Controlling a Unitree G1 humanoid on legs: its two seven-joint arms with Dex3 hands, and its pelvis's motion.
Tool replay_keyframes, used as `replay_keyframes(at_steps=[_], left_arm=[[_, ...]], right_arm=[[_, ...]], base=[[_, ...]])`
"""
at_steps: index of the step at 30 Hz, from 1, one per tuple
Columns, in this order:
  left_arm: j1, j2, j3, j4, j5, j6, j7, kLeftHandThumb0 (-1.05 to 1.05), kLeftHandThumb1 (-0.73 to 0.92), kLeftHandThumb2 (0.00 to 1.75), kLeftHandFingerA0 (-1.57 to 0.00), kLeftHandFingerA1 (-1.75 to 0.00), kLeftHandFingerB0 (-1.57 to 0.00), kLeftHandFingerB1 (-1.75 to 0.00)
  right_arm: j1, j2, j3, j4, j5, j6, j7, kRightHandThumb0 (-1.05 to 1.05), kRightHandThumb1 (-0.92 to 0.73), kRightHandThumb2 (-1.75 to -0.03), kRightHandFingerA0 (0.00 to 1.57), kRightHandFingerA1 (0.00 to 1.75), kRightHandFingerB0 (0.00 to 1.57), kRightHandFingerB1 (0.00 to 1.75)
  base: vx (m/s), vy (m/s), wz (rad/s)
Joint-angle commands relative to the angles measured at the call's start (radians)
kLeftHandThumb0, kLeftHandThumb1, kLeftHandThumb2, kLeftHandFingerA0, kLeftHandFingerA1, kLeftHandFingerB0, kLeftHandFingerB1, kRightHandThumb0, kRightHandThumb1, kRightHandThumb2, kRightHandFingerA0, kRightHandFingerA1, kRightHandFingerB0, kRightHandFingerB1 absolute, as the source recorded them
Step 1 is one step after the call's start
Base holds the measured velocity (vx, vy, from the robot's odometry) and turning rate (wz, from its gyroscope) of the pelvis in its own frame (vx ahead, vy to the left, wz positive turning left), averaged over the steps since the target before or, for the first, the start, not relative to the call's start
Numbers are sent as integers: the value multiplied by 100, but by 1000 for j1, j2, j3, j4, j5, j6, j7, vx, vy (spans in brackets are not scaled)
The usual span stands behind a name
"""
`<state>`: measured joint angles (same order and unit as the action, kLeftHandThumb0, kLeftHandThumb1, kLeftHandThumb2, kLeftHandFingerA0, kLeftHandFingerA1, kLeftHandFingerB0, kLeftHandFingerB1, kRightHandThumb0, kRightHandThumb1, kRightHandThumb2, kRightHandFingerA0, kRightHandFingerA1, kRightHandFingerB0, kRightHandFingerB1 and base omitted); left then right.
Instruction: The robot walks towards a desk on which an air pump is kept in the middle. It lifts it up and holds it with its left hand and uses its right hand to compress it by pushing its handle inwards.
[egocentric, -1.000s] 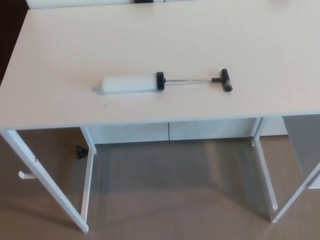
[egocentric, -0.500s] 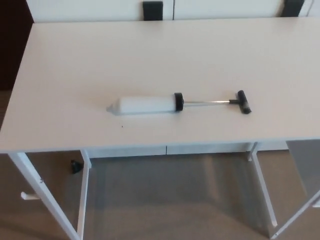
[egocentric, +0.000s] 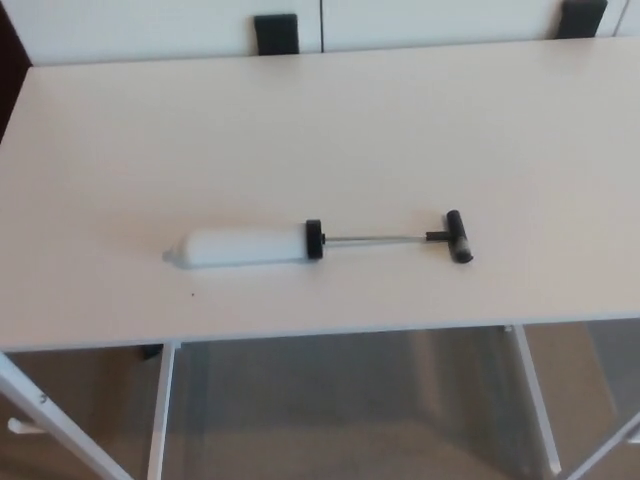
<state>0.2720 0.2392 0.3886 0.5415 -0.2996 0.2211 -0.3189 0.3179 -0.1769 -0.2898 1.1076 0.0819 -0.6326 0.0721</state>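
One air pump (handle extended)

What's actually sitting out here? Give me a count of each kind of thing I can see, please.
Air pump: 1, white barrel, black T-handle pulled out, lying on its side
Desk: 1, white
Black blocks beyond the far edge: 2
Total: 4
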Motion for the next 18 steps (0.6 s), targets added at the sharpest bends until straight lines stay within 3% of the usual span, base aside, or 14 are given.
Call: replay_keyframes(at_steps=[1,16,18], left_arm=[[1,24,-4,-17,2,40,3,-22,69,60,-62,-50,-41,-40],[-18,35,-15,-29,3,56,-6,-22,72,61,-57,-48,-37,-39],[-19,34,-17,-34,6,56,4,-22,71,61,-63,-49,-40,-39]], right_arm=[[-7,-6,-3,4,9,4,-3,-29,-64,-59,79,48,48,38],[-25,-6,-5,18,9,7,-9,-30,-63,-58,81,48,50,38],[-19,-2,-4,4,11,6,-8,-31,-63,-58,79,48,50,38]], base=[[30,-89,-8],[36,103,-1],[140,25,7]])
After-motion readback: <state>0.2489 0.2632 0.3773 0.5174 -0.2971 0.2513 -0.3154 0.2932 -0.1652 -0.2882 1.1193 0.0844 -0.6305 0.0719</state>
